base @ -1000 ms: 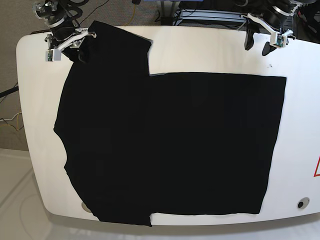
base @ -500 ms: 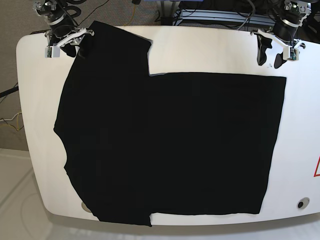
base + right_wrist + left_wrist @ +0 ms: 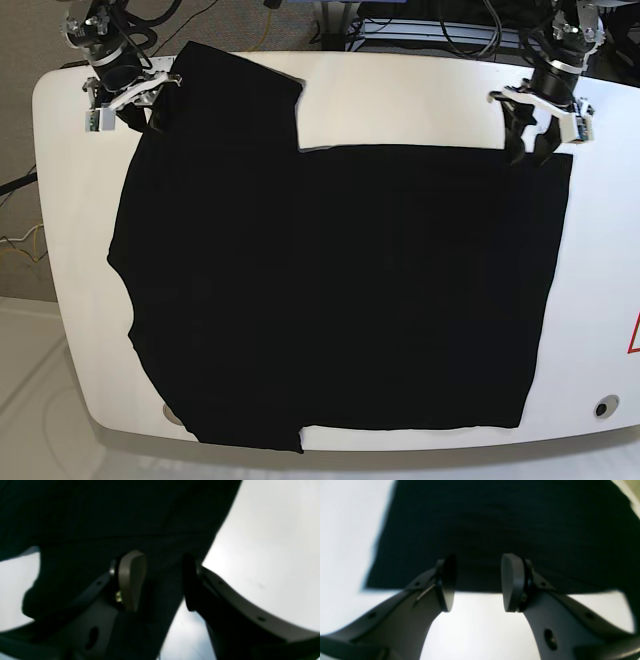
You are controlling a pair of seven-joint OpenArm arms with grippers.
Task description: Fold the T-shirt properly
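Probably a robotics lab: white table, cables and equipment behind.

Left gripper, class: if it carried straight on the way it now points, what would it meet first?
Probably the T-shirt: the open left gripper points at its near edge, table showing beneath. Depth is unclear.

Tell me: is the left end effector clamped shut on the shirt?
No. The left end effector is open, with only the shirt's edge behind the gap.
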